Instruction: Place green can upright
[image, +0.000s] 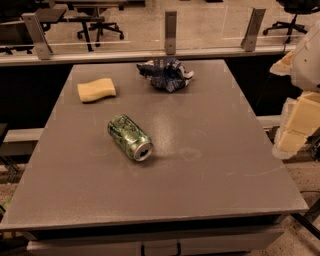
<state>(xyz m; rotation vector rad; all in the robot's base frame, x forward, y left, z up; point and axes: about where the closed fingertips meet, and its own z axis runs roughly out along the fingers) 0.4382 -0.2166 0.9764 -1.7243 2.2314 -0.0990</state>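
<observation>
The green can (129, 137) lies on its side near the middle of the grey table (210, 190). Its silver top with the pull-tab hole faces the front right, and its body points to the back left. My gripper (297, 125) hangs at the right edge of the view, beyond the table's right side and well away from the can. It shows as pale cream blocks under a white arm part (306, 55). Nothing shows in it.
A yellow sponge block (96, 90) lies at the table's back left. A crumpled blue-and-white bag (166, 74) lies at the back centre. A glass barrier with metal posts (170, 31) runs behind the table, with office chairs beyond it.
</observation>
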